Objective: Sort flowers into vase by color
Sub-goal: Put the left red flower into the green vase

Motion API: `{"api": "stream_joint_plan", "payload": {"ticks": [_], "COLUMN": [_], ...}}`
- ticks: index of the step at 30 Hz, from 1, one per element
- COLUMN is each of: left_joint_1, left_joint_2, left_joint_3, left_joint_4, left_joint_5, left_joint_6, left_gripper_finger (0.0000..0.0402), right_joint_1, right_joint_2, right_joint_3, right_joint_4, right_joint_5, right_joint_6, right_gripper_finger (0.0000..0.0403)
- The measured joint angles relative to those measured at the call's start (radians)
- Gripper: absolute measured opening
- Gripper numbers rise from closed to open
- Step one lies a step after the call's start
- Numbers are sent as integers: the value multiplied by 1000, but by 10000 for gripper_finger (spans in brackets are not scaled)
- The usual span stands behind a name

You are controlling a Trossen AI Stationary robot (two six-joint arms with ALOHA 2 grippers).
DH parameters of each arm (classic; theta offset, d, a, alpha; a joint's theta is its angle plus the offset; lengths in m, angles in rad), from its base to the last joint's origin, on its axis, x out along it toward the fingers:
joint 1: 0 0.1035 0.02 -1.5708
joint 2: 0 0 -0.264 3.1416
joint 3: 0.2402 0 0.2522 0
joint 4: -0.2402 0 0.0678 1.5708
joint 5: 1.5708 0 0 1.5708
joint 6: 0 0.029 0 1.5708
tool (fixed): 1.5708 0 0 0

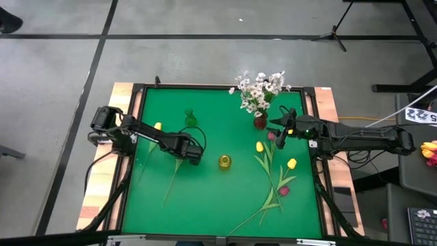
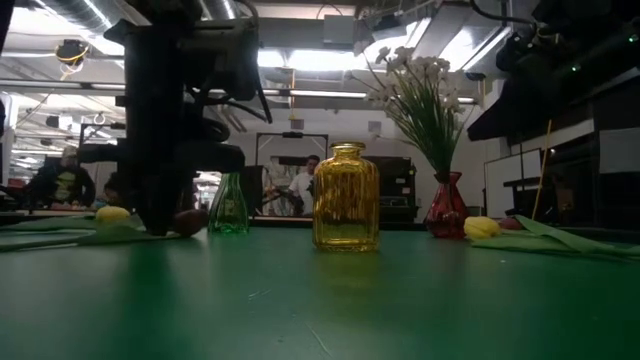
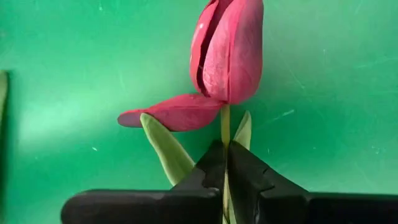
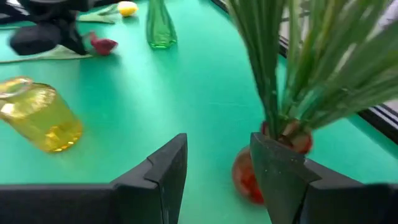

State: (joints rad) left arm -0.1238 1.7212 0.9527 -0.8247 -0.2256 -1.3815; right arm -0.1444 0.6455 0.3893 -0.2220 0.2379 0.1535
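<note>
From the high view, the left gripper (image 1: 193, 154) is being held low over the green table (image 1: 205, 198), with a yellow bottle (image 1: 224, 162) just off to its side and a green vase (image 1: 190, 119) a bit beyond it. A long stem is trailing back from it across the mat. The right gripper (image 1: 281, 127) is moving right next to the red vase (image 1: 260, 122), which is already stuffed with white blossoms (image 1: 259, 87). Loose yellow tulips (image 1: 291, 163) and a dark red one are lying near that arm.

In the low view, the three vases are being shown in a row, and the left arm is seen standing at the table surface; the grip itself is being hidden there.

The left wrist view is where the detail is: the fingers (image 3: 205, 177) are pinched narrow on the stem of a dark red tulip (image 3: 227, 50), right under the bloom. None of the other views show that. Probably the stem should be kept pinched firmly and lifted straight, so the loose petal isn't dragged, then carried toward the red vase.

In the right wrist view, the right gripper's fingers (image 4: 165, 171) are partly open with nothing between them, the red vase just ahead.
</note>
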Motion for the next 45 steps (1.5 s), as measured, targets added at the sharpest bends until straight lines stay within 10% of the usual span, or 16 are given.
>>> {"api": "stream_joint_plan", "payload": {"ticks": [15,23,32,45], "left_joint_1": [-17,-26,-32,-53], "left_joint_2": [-270,-465,-495,-494], "left_joint_3": [87,94,95,95], "left_joint_4": [28,400,885,1080], "left_joint_5": [-319,-528,-536,-515], "left_joint_6": [119,604,1195,1420], "left_gripper_finger": [2,1,1,1], "right_joint_1": [1,1,13,118], "right_joint_2": [0,115,416,740], "right_joint_3": [0,2,218,643], "right_joint_4": [353,608,682,503], "right_joint_5": [-294,-346,-419,-324], "right_joint_6": [-1,-2,-27,-267], "right_gripper_finger": [177,177,177,192]}}
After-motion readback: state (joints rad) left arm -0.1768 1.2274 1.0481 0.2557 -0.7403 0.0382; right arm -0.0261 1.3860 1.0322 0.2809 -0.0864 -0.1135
